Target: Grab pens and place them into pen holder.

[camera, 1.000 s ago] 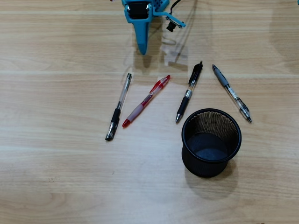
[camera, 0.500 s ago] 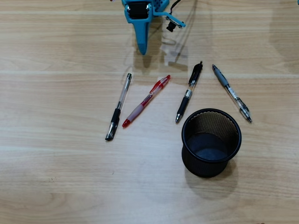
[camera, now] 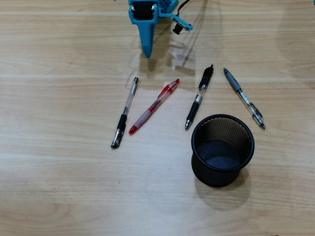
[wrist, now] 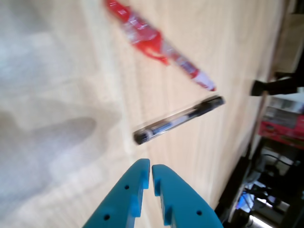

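Several pens lie on the wooden table in the overhead view: a clear black pen [camera: 124,112] at left, a red pen [camera: 154,106], a black pen [camera: 199,97] and a grey pen [camera: 244,98] at right. A black mesh pen holder [camera: 222,150] stands upright and empty in front of them. My blue gripper [camera: 147,53] is at the table's far edge, above the pens, shut and empty. In the wrist view the gripper [wrist: 151,166] has its tips together, with the clear black pen [wrist: 178,120] just beyond and the red pen [wrist: 159,43] farther off.
The table's edge and dark clutter [wrist: 275,142] beneath it show at the right of the wrist view. Bare wood [camera: 74,187] lies to the left of the holder and in front of it.
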Available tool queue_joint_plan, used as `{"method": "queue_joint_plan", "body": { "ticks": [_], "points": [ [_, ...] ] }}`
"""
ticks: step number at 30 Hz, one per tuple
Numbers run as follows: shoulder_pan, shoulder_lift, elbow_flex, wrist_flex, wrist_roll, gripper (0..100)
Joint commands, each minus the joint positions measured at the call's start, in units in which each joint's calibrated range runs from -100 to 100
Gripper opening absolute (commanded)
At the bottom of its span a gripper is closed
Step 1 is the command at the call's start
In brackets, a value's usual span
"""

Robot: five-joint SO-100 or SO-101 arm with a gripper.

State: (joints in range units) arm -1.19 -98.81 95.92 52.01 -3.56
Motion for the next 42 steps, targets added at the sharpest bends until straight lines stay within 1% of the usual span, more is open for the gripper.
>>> {"method": "queue_joint_plan", "body": {
  "ticks": [1,4,15,17,23,24,32,35,37,39,42],
  "points": [
    [0.8,4.6,-12.3,5.4,-0.2,2],
    [0.8,12.2,-20.7,7.4,-0.2,2],
    [2.1,43.7,-50.1,7.4,-0.4,3],
    [3.1,48.0,-53.8,7.4,-1.8,3],
    [4.9,58.4,-61.6,7.4,-10.0,3],
    [4.3,62.3,-64.9,7.4,-13.9,3],
    [3.4,79.7,-79.1,7.4,-31.0,3],
    [3.2,84.7,-82.6,7.4,-36.6,3],
    [3.2,86.9,-84.3,7.9,-39.4,3],
    [3.2,88.3,-86.8,11.3,-41.5,2],
    [3.3,89.7,-91.1,20.0,-44.9,2]
  ]
}}
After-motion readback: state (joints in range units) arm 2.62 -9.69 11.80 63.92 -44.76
